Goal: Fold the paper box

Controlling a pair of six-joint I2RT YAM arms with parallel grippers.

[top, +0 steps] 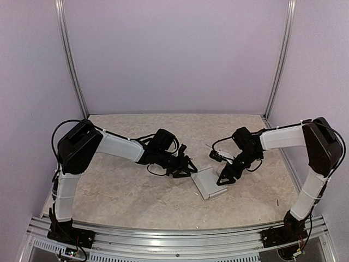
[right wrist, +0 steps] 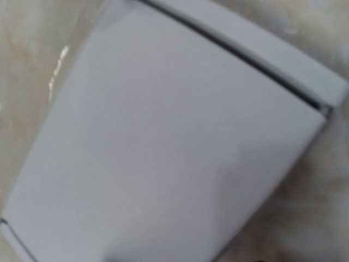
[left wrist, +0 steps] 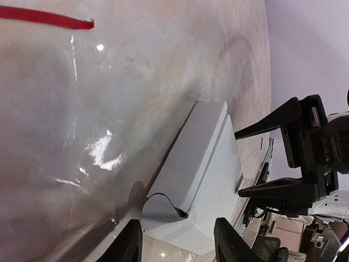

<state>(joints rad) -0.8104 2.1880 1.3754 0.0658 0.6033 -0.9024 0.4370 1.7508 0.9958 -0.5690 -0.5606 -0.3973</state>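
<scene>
paper box (top: 209,183) flat on table (top: 136,199), 1 flap curled

- The bench (top: 120,191) has a pale beige top with a mottled, stone-like pattern. It runs from the back wall to an aluminium rail (top: 180,236) along its near edge.
- In the left wrist view the top is glossy, with bright glints of light on it.
- The paper box (top: 210,184) lies flat on the bench, roughly midway across and somewhat nearer the rail than the back wall.
- It is pale grey-white card, a slim rectangle set at an angle to the bench edges.
- A narrow flap runs along one long side, marked off by a dark crease line.
- At one end a small rounded tab curls up off the card.
</scene>
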